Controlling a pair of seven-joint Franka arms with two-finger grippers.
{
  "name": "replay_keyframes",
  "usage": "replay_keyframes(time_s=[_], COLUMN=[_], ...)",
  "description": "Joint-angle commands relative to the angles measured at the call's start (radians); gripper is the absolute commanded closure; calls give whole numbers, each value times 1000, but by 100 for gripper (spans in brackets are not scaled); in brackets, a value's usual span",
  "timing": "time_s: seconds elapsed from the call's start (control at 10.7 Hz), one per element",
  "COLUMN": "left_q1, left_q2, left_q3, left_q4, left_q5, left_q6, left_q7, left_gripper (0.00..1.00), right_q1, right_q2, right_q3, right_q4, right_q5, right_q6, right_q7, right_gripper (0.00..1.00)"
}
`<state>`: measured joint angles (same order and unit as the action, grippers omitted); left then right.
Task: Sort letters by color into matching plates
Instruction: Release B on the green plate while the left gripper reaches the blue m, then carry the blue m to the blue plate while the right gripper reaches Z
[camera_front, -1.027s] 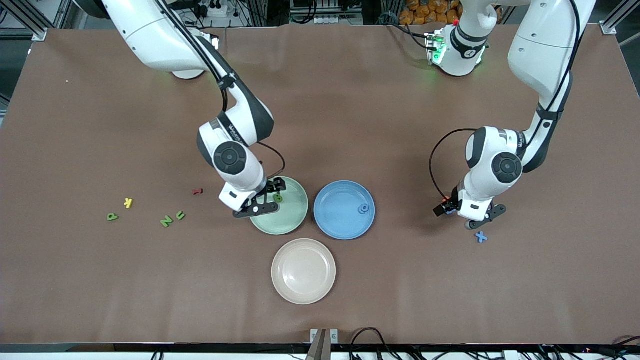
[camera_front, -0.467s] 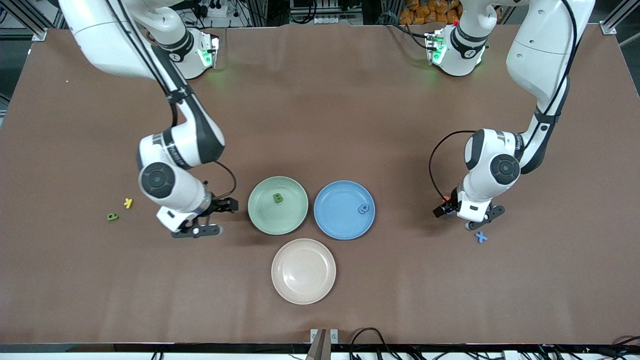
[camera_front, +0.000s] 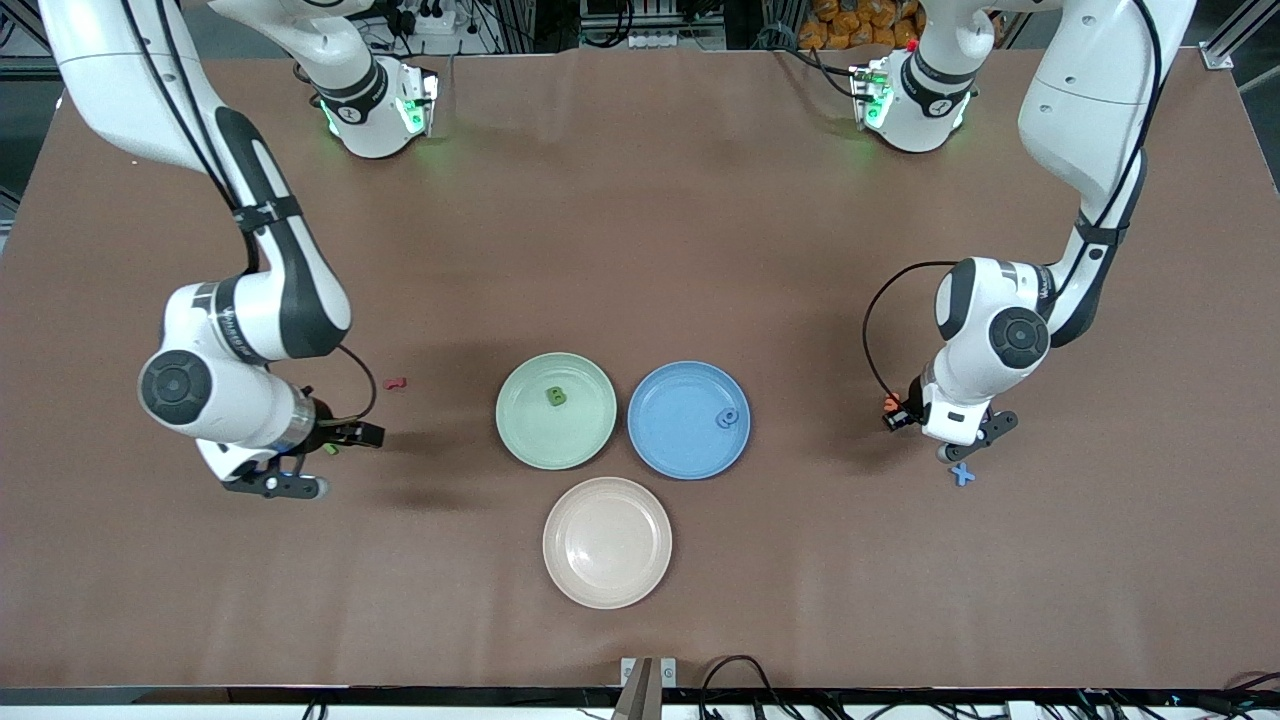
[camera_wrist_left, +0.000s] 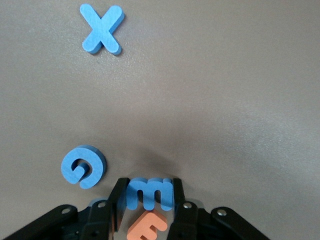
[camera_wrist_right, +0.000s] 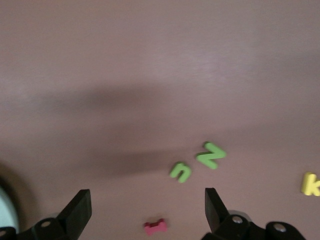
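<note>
While the right gripper (camera_wrist_right: 145, 212) hovered wide open, the left gripper (camera_wrist_left: 148, 196) clamped the blue M (camera_wrist_left: 148, 193) crosswise between its jaws.

A brown surface (camera_front: 700, 220) carries three plates near its middle: a green plate (camera_front: 528, 432) and a blue plate (camera_front: 670, 445) side by side, and a cream plate (camera_front: 607, 541) nearer the front camera than both. Toward the left arm's end lie a blue X (camera_front: 962, 474), a blue G (camera_wrist_left: 83, 166), a blue M (camera_wrist_left: 148, 193) and an orange E (camera_wrist_left: 146, 228). Toward the right arm's end lie a red letter (camera_front: 396, 383), two green letters (camera_wrist_right: 197, 162) and a yellow K (camera_wrist_right: 311, 184).
</note>
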<state>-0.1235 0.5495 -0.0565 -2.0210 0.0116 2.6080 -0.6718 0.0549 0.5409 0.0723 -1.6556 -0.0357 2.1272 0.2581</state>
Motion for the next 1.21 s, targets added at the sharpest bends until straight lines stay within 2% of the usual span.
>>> replay_keyframes(time_s=[0.0,0.28,0.47,0.65,1.12], left_q1=[2,2,-11,-53,-201], left_q2=[7,-3,-8,-8,-16], left_q3=[-2,-2,-5,-8,-12], left_q4=[-2,28,100,125,182], left_q5=[21,21,21,21,13], left_q6=[12,-15,-124,-154,-158], left_q7=[-25,-25,-29,-98,-363], left_gripper=[100,100,100,100,100], right_q1=[-6,-15,-15,-15,-1], right_q2=[-16,-13,-7,2,45], right_q3=[-78,-149,-181,-183,-183], right_q4=[-16,-32,-42,-65,-67], right_q5=[71,135,166,174,177], right_q6=[-4,2,37,114,192], right_q7=[9,26,62,183,413], right_gripper=[0,0,0,0,0])
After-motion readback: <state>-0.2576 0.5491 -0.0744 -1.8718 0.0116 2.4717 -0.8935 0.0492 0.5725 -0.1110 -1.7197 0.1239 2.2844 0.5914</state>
